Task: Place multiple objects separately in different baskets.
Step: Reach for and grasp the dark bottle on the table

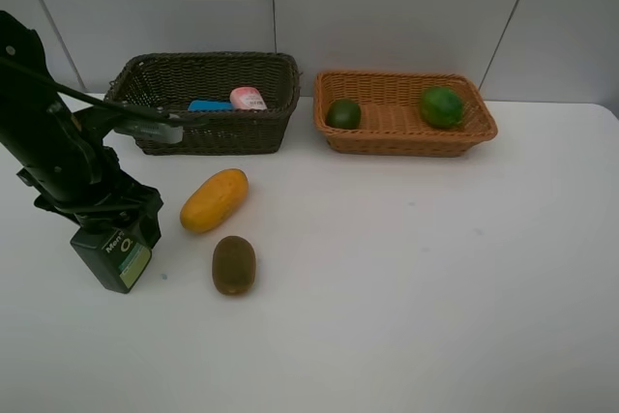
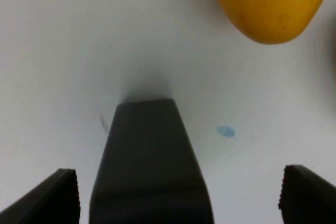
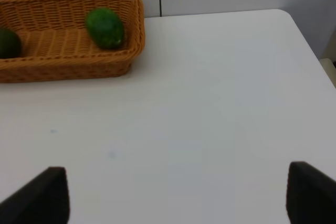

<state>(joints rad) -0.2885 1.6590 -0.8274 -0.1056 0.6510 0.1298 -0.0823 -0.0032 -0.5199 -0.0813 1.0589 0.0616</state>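
Near the bench's (image 1: 406,287) left edge, the left gripper (image 2: 178,195) has its jaws apart astride the dark green pump bottle (image 1: 116,258), unclamped; yellow mango (image 1: 214,200) and brown kiwi (image 1: 233,264) lie just right of it; along the back edge, the dark basket (image 1: 213,132), then the tan basket (image 1: 406,142) holding two green fruits (image 1: 342,113); the right gripper (image 3: 178,195) hangs with jaws apart over bare bench.

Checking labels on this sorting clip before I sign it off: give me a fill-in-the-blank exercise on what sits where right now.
1. The tan basket holds ___ green fruits.
2. In the dark basket, the pink bottle lies next to a blue ___.
3. Beside the kiwi on the table lies a yellow ___.
4. The left gripper has its jaws ___ on either side of the green bottle.
Missing words: two; eraser; mango; open.
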